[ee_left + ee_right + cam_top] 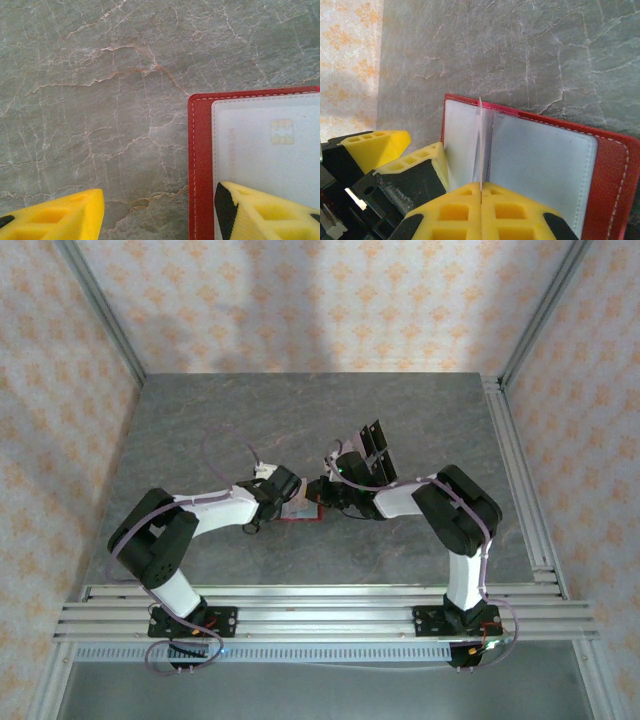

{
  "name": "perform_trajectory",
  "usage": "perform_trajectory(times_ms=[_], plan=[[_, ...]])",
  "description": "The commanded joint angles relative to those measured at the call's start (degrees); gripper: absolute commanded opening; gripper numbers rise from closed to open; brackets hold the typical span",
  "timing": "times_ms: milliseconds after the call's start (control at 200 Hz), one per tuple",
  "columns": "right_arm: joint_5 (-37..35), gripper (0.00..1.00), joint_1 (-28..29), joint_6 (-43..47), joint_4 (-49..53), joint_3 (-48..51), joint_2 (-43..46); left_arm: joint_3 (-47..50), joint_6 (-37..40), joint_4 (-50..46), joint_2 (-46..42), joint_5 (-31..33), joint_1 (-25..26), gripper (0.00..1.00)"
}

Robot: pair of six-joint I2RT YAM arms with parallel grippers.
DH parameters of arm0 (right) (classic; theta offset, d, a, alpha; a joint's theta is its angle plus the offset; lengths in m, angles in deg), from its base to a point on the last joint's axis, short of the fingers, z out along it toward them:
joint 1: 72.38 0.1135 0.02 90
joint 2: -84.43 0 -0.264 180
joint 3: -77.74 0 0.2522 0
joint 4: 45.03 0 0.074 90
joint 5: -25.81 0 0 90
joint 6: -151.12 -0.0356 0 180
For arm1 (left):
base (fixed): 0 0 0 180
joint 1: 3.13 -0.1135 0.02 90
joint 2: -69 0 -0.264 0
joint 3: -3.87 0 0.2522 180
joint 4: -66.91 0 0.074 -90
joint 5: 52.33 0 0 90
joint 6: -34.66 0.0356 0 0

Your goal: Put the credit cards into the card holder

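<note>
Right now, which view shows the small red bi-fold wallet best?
Right wrist: the small red bi-fold wallet lies open, pale pockets and stitched edge clear, the right gripper shut on a thin pale card over it. Left wrist shows one corner; top external, a small red sliver.

The left end effector (288,492) and right end effector (323,494) cover most of the card holder (298,512) at the centre of the top view; the dark plates (373,450) above are a mount on the right arm. In the left wrist view the card holder (200,165) runs off the right and bottom edges, and the print on the chip card (260,150) is blurred. The right wrist view's edge-on card (480,145) hides its face.
</note>
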Motion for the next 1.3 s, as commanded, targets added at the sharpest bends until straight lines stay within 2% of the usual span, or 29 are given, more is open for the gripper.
perform_trajectory(times_ms=[0, 440, 621, 821, 1021, 1291], plan=[[0.98, 0.00, 0.46, -1.13, -3.95, 0.95, -1.08, 1.06, -0.78, -1.72, 0.52, 1.10, -0.51, 0.62], [1.29, 0.00, 0.46, -5.56, -9.41, 3.34, -0.66, -0.11, -1.37, -2.72, -0.14, 0.99, -0.47, 0.62], [-0.71, 0.00, 0.37, -3.32, -2.72, 2.90, 0.02, -3.25, -1.77, -5.48, -2.77, 0.77, -0.57, 0.62], [-4.66, 0.00, 0.12, 2.30, 11.33, 1.77, 2.14, -5.37, -1.72, -7.90, -5.11, 0.45, -0.58, 0.63], [-6.55, 0.00, -0.83, 8.15, 21.20, 1.70, 4.08, -5.59, -1.71, -8.73, -6.87, 0.05, -0.58, 0.63], [-4.12, 0.00, -2.88, 11.19, 24.47, 1.31, 6.44, -5.21, -0.01, -6.95, -7.30, -3.39, -0.40, 0.63]])
